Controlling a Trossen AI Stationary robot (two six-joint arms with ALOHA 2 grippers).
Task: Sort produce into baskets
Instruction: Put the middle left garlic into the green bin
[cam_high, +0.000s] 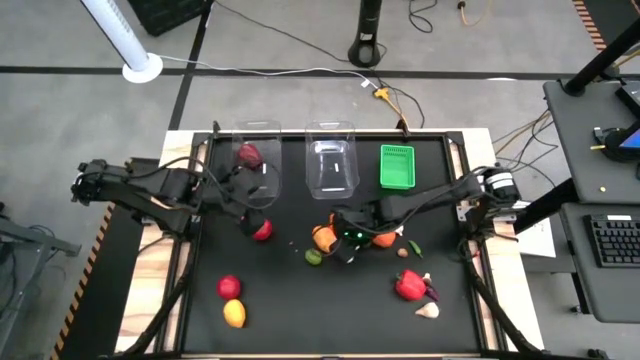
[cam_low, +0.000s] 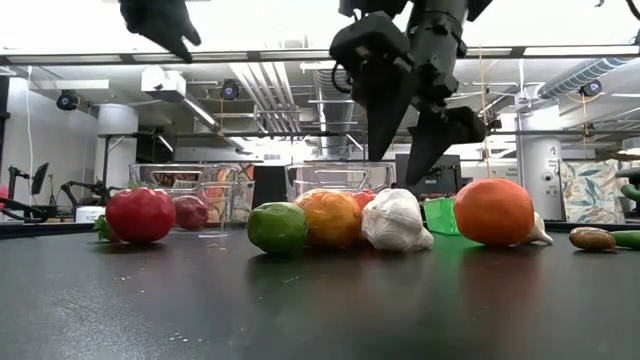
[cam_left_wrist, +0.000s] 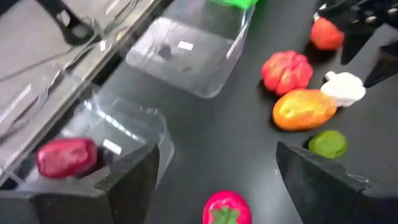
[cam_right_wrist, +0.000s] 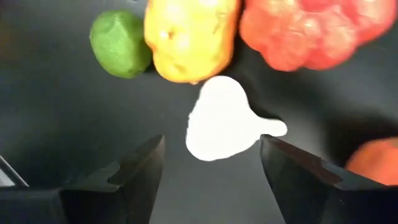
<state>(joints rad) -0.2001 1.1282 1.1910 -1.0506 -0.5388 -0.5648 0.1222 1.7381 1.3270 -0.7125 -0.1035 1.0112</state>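
Note:
My right gripper (cam_high: 345, 245) is open and hovers over a cluster of produce mid-table. In the right wrist view its fingers (cam_right_wrist: 134, 171) stand on either side of a white garlic piece (cam_right_wrist: 221, 127) without touching it. The low view shows them above the garlic (cam_low: 396, 222). Beside the garlic lie a yellow-orange fruit (cam_right_wrist: 189, 37), a lime (cam_right_wrist: 118, 43) and a lumpy red piece (cam_right_wrist: 305, 31). My left gripper (cam_high: 252, 212) is open and empty, above a red strawberry-like fruit (cam_left_wrist: 226, 208) next to the left clear tub (cam_high: 255, 140). That tub holds a dark red piece (cam_left_wrist: 65, 157).
A second clear tub (cam_high: 331, 160) and the green mesh basket (cam_high: 397, 166) stand at the far edge. A red fruit (cam_high: 229, 287) and a yellow one (cam_high: 234, 313) lie near left. A red pepper (cam_high: 409, 285) and another garlic (cam_high: 427, 310) lie near right.

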